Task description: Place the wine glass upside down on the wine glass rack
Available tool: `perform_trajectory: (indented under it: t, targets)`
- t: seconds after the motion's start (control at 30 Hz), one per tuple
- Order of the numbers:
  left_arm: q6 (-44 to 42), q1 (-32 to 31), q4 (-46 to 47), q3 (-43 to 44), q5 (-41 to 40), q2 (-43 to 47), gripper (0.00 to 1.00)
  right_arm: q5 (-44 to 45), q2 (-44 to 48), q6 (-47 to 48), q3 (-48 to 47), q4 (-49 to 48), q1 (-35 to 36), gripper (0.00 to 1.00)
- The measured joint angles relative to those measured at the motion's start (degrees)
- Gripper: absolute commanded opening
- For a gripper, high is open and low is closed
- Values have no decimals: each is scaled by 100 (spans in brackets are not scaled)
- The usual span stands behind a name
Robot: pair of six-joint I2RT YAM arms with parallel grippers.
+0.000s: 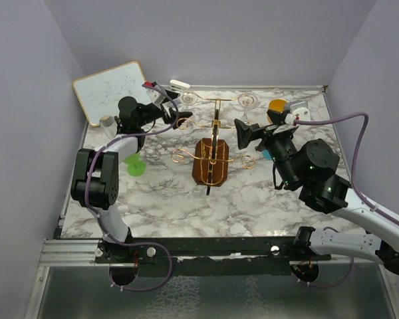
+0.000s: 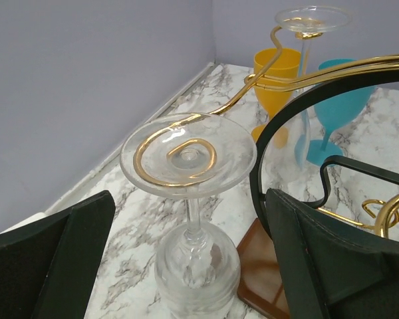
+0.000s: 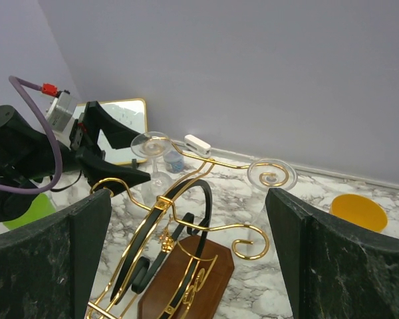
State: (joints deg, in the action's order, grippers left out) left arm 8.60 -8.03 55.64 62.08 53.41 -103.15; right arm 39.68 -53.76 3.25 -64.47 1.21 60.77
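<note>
The glass [image 2: 198,262] hangs upside down on the rack [image 1: 211,163]. Its foot lies flat on the far-left spiral arm [image 2: 138,157], and the stem drops through the gap with the bowl below. The left gripper [image 2: 186,226] has its jaws spread wide, 1 finger on each side of the bowl, touching and holding nothing. The right gripper [image 3: 186,219] is just as wide and empty, near the rack's right side. A 2nd glass [image 2: 312,20] hangs on the far-right arm.

The placing looks done. The glass is light, stiff, slick and brittle, weakest at the thin stem and the rim. Only the foot bears on the wire, so a nudge could swing it or slide it off. Any fresh hold belongs on the bowl's widest part, squeezed gently. The left arm probably needs to back straight out.
</note>
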Motion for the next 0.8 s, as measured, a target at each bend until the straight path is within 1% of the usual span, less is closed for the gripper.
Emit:
perform_trajectory:
  t: [0.23,0.43,0.5,0.6,0.7,0.8]
  targets:
    - [-643,63,-1008,-81,-50,492,99,-179,61,-24,20,-118,0,99]
    - [-1648,96,-2837,22,-422,1069,99,-260,192,-116,144,-136,0,99]
    - [-2061,96,-3582,131,-645,1333,99,-361,184,-188,153,-136,0,99]
    - [-2459,109,-4463,332,-1088,1705,99,-520,7,-348,-24,-68,-2,99]
    - [-2640,111,-5368,772,-1725,2004,99,-667,-367,-516,-428,22,-2,99]
    - [-2710,118,-6092,1095,-2369,2297,99,-813,-544,-643,-610,98,-2,99]
